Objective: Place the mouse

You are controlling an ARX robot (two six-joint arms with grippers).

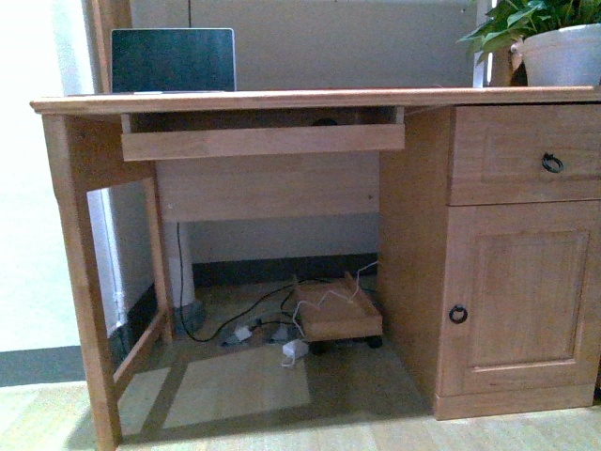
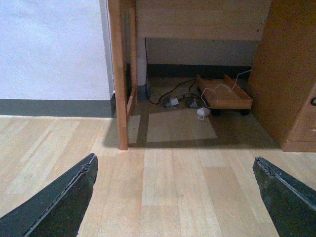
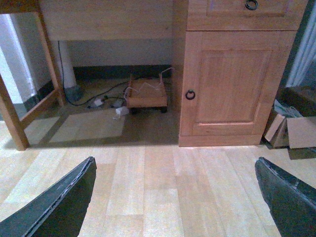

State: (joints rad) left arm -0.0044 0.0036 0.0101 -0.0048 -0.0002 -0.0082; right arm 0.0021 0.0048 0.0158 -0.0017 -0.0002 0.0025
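The mouse is out of view in every frame. A wooden desk fills the front view, with a pulled-out keyboard shelf under its top and a laptop standing open at the back left. Neither arm shows in the front view. My left gripper is open and empty, low over the wooden floor in front of the desk's left leg. My right gripper is open and empty, over the floor in front of the cabinet door.
A potted plant stands on the desk's right end. Below are a drawer and cabinet door. Under the desk lie a wheeled wooden tray, cables and adapters. Cardboard lies right of the cabinet.
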